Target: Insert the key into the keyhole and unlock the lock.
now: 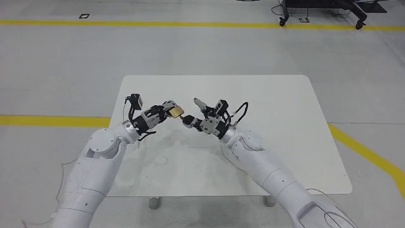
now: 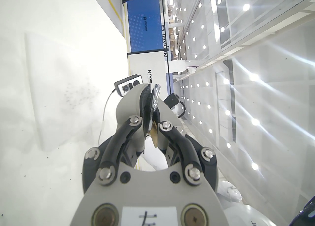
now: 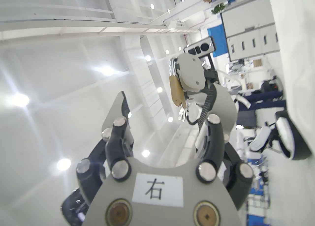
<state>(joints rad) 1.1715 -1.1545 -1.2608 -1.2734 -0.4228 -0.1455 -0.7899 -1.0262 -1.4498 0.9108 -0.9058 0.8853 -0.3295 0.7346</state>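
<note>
A brass padlock [image 1: 176, 110] with a silver shackle [image 2: 156, 96] is held above the white table [image 1: 285, 133], with my left gripper [image 1: 169, 110] shut on it. In the right wrist view the padlock [image 3: 176, 91] hangs off the left gripper's fingers [image 3: 192, 74], and a small silver key [image 3: 182, 112] sticks out of its lower end. My right gripper [image 1: 192, 111] faces the padlock's key end, close to it, and stands open. The key lies in the gap between its spread fingers [image 3: 120, 111], touching neither as far as I can see.
The table's left edge runs close to the left arm. Yellow floor lines [image 1: 190, 23] cross behind and beside the table. A dark wheeled frame [image 1: 323, 3] stands far back right, away from the arms.
</note>
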